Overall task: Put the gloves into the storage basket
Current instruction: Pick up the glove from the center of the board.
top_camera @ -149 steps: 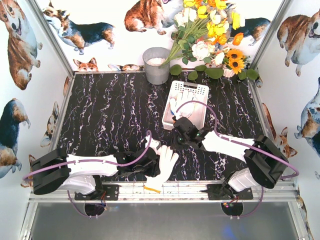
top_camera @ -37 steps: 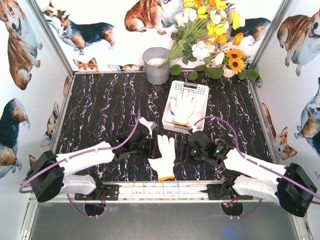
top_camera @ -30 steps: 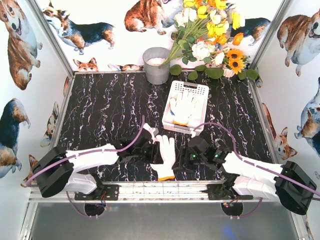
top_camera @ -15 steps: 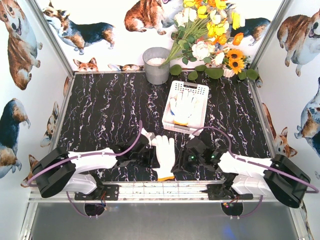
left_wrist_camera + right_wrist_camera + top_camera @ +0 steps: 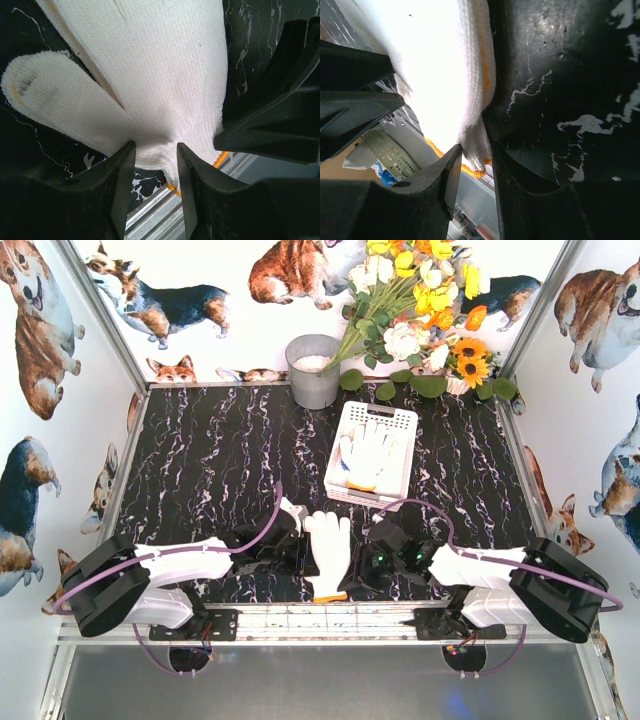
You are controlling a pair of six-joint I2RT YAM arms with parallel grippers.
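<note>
Black marbled tabletop (image 5: 200,460), corgi-print walls, flowers (image 5: 420,300) and a grey bucket (image 5: 313,370) at the far edge.

Left fingers (image 5: 120,190): set narrow, with a pucker of knit gathered between them at the base of the thumb, near the cuff. This reads as a pinch on the white glove (image 5: 165,75).

Right fingers (image 5: 445,180): nearly closed, with the orange-trimmed cuff edge of the same glove caught between them. Both arms therefore appear to hold one glove, at opposite sides of its wrist end.

The glove lies flat at the near edge of the tabletop, between the two arms. Its cuff is toward the bases and its tips point toward the storage basket (image 5: 380,418). The basket sits further back, apart from this glove, with other gloves (image 5: 365,452) lying in it.

Handling, judged:
- **Material:** light, soft, limp knit. It will droop and fold from whichever point is held.
- **Grip:** not fragile, and the knit gives purchase, so slip seems unlikely.
- **Where to hold:** the cuff looks best, being elastic and thicker than the palm.
- **Carry:** held by the cuff, the far end hangs lowest and may catch the basket rim, so it should be lifted clear.
- **Two holds:** holding at both sides risks stretching, so one should release before the carry.
</note>
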